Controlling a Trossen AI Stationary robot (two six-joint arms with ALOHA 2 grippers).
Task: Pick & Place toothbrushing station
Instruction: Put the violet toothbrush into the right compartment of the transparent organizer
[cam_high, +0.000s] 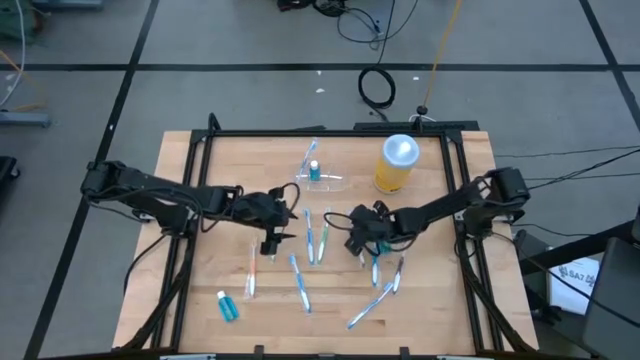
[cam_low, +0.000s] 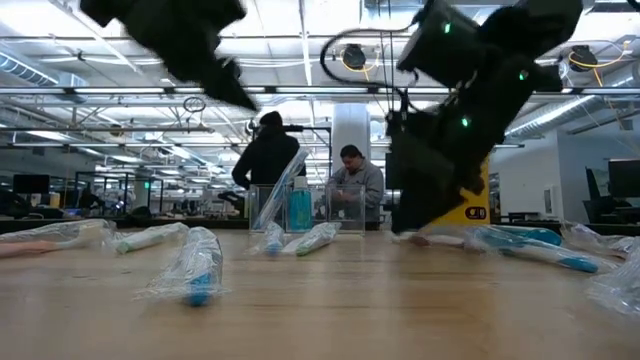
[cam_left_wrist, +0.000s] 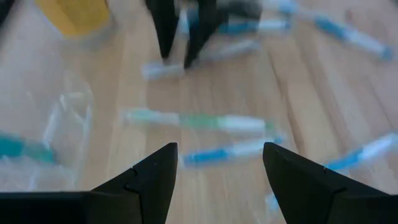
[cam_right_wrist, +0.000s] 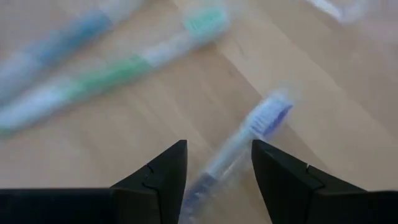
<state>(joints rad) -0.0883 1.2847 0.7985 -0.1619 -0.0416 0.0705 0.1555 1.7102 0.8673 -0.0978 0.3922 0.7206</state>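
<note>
From above, the toothbrushing station (cam_high: 318, 176) stands just beside the yellow jar (cam_high: 397, 165) at the far side of the surface (cam_high: 200, 200), beyond both arms and about as near to the left gripper (cam_high: 272, 243) as to the right gripper (cam_high: 362, 246). At table height it stands upright (its clear walls are hard to trace). In the wrist views both pairs of jaws are released and empty: the right straddle a blue toothbrush (cam_right_wrist: 249, 134), and the station is only a blur for the left.

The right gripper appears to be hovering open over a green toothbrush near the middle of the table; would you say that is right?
Not quite: the toothbrush between the open fingers of the right gripper has a blue head, not green. The right wrist view shows this; the green one lies farther off. The rest stands: the high view puts that gripper near the table's middle.
</note>
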